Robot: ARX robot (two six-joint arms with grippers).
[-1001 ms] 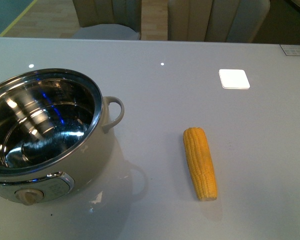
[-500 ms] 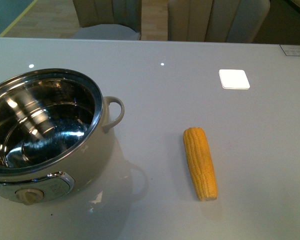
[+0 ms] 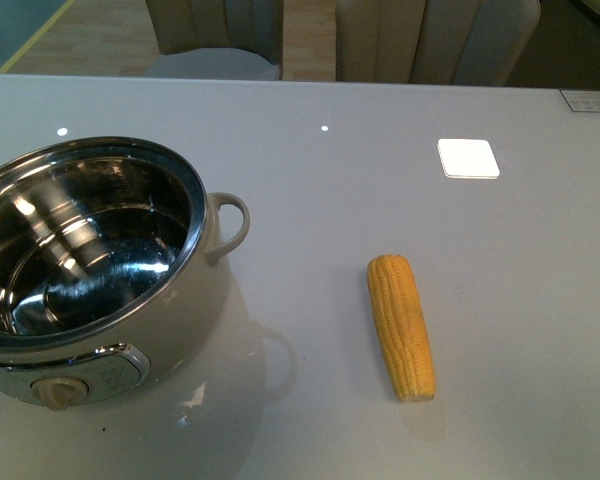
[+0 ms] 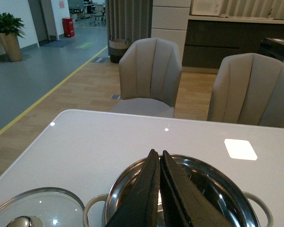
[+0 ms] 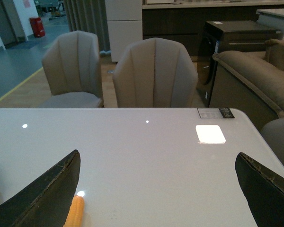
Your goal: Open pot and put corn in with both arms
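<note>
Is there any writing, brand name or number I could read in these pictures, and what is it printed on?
No text is legible anywhere.
Sticker at the table's far corner: print too small to read.
Control panel on the pot: markings blurred.
Pink sign far in the background: too small to read.

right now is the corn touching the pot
Apart. The front view shows a clear strip of bare table between the corn and the loop handle of the pot, its nearest part.
</note>
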